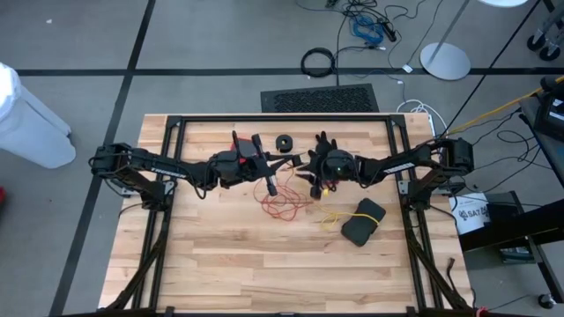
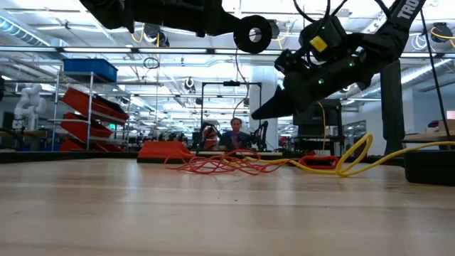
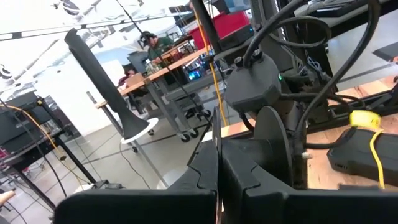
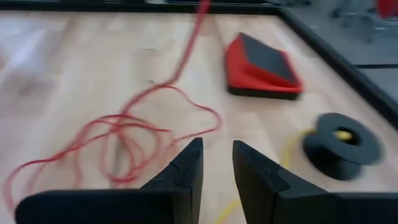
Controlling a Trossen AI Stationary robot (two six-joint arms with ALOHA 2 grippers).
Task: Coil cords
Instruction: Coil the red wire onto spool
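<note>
Right gripper (image 4: 216, 163) fingers slightly parted, empty, above red-orange cord (image 4: 124, 134) lying loose on table (image 1: 220, 264); yellow cord's reel (image 4: 342, 146) beside; left gripper (image 3: 217, 168) pressed together, raised.

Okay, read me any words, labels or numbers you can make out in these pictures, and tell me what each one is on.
"SAT", cut off: white tag beside the table's right edge, high view.
"TR", cut off: dark arm at the top right, low view.
Yellow label on a cable, left wrist view: too blurred to read.
Nothing else is readable.
</note>
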